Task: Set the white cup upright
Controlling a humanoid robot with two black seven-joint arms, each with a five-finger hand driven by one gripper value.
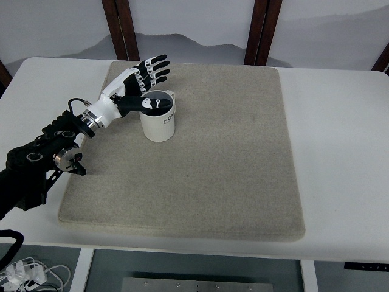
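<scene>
The white cup stands upright on the beige mat, mouth up, with dark lettering on its side. My left hand is above and just behind the cup, fingers spread open and holding nothing. Its thumb reaches over the cup's rim. The black left arm comes in from the lower left. The right arm is out of view.
The mat lies on a white table. Two dark wooden posts stand behind the table's far edge. Cables show below the table at the lower left.
</scene>
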